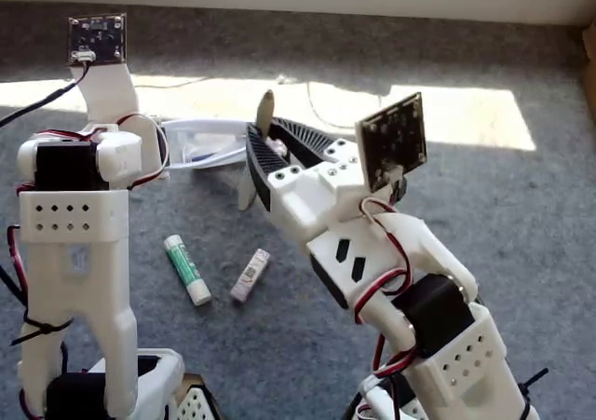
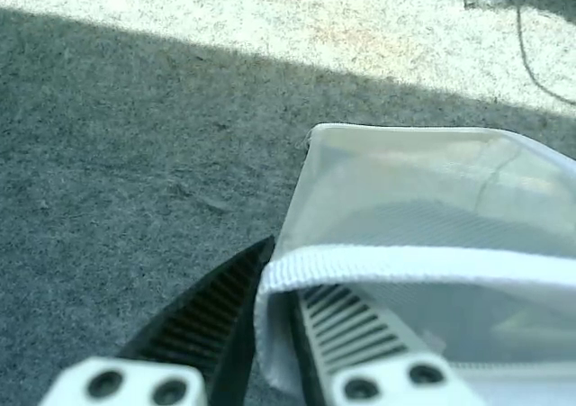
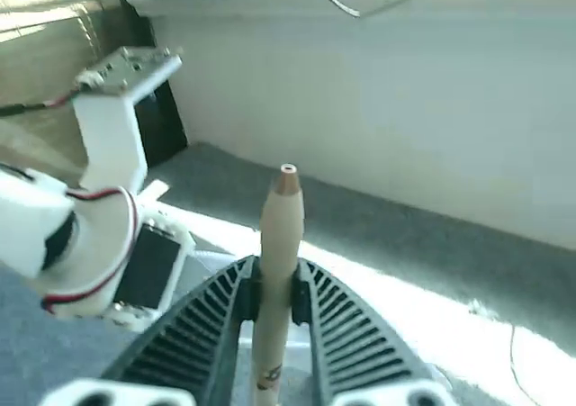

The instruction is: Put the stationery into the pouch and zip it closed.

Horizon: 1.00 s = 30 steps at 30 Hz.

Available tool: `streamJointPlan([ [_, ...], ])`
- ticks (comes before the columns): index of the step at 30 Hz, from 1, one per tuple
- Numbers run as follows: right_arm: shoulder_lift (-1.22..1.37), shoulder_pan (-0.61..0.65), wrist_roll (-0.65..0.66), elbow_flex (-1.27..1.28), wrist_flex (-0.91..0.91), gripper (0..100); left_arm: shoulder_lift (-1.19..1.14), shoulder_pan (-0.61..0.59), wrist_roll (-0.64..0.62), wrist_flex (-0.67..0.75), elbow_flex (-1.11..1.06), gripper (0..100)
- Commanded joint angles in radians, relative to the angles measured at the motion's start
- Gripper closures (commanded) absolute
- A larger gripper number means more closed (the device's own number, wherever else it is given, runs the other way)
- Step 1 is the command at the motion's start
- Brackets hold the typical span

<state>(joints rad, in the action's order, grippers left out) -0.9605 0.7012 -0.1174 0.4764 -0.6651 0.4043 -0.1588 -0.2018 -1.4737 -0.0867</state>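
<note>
My left gripper (image 2: pixel 274 309) is shut on the woven rim of the white translucent pouch (image 2: pixel 423 208), holding it off the carpet at its corner. In the high view the pouch (image 1: pixel 200 146) hangs between the two arms. My right gripper (image 1: pixel 270 152) is shut on a beige pen (image 1: pixel 264 122), which stands nearly upright just beside the pouch's free end. In the right wrist view the pen (image 3: pixel 280 235) sticks out between the black fingers, tip up. A green-and-white glue stick (image 1: pixel 186 269) and a small pale tube (image 1: pixel 250 275) lie on the carpet.
Grey carpet (image 1: pixel 521 206) covers the floor, with a sunlit strip and a thin cable (image 1: pixel 326 113) at the back. The left arm's body (image 3: pixel 99 208) stands close beside the right gripper. A white wall (image 3: pixel 432 109) runs behind.
</note>
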Motion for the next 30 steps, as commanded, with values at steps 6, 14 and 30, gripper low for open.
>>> streamJointPlan([
  [6,-0.025,0.056,0.014,-0.056,0.371,99.0,-0.012,0.007,0.009,0.011,-0.005,99],
  [14,0.022,0.056,0.015,-0.002,0.449,99.0,-0.012,0.007,0.009,0.011,-0.005,99],
  [30,0.076,0.059,0.199,0.314,0.704,99.1,-0.012,0.007,0.009,0.011,-0.005,99],
])
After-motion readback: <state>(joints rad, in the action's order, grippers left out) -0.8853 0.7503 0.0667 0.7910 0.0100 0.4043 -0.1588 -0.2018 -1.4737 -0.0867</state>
